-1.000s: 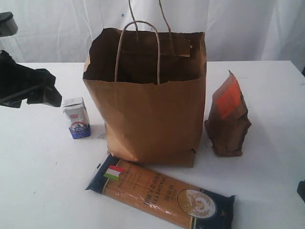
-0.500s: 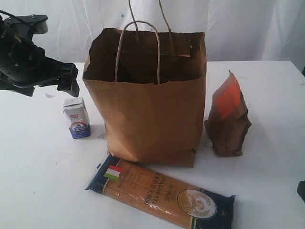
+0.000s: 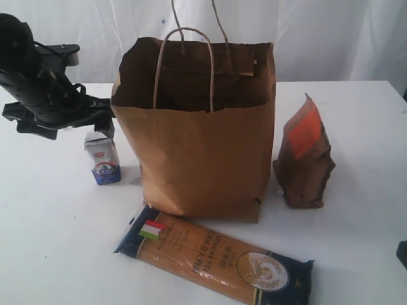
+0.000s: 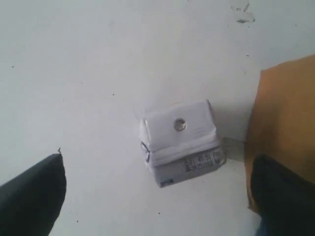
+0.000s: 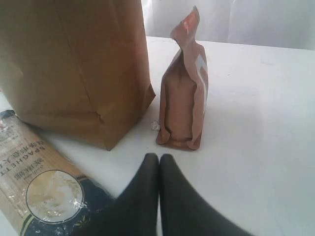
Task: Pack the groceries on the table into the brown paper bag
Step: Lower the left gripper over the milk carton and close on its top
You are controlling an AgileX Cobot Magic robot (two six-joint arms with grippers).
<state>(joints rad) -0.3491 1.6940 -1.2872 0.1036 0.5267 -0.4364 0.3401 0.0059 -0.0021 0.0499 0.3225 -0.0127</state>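
The tall brown paper bag (image 3: 200, 152) stands open in the middle of the table (image 3: 51, 241). A small milk carton (image 3: 102, 159) stands upright just left of it. My left gripper (image 3: 102, 124) hovers above and just short of the carton, open; in the left wrist view the carton (image 4: 179, 142) lies between and beyond the two fingers, untouched. The long spaghetti pack (image 3: 213, 257) lies flat in front of the bag. The brown-orange pouch (image 3: 304, 155) stands to the bag's right. My right gripper (image 5: 158, 160) is shut and empty, well above the table short of the pouch (image 5: 183, 93).
A tiny foil-wrapped ball (image 5: 155, 126) lies between the bag's corner and the pouch. White curtains hang behind the table. Whatever is inside the bag stays hidden in shadow. The bag wall (image 4: 283, 123) is close beside the left gripper.
The left arm has swung in from the far left and now sits above and just short of the milk carton beside the bag. Nothing else has moved.
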